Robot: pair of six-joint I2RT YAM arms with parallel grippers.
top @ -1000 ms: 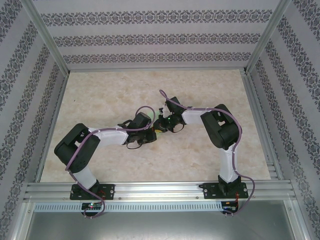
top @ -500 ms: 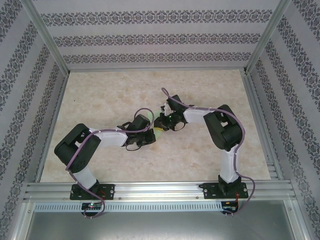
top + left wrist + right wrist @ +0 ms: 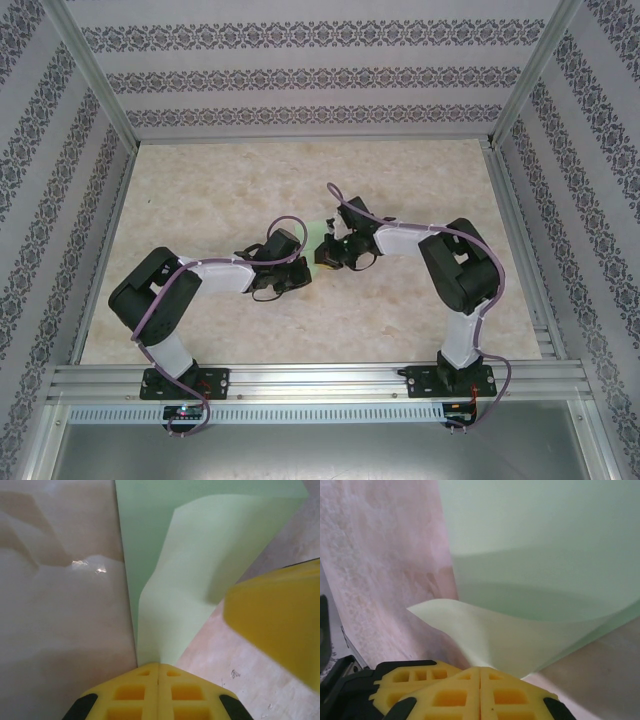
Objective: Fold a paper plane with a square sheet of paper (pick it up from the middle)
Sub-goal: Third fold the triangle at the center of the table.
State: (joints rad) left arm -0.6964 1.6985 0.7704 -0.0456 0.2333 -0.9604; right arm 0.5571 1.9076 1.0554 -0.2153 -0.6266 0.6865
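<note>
Right arm's elbow has swung out toward frame right since 1 s ago; left arm unchanged. Bench (image 3: 200, 190), patterned walls (image 3: 300, 75) around it. Sheet of paper (image 3: 325, 233) mid-frame btwn the wrists, partly bent over, no dart shape yet, so most folds prob. left. Left tool (image 3: 158, 666) clenched on the sheet, right tool shut but empty, crowding each other.

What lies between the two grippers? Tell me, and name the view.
The sheet of paper spans the gap between left gripper and right gripper, only the left with jaws shut on it; both wrist views show this.
</note>
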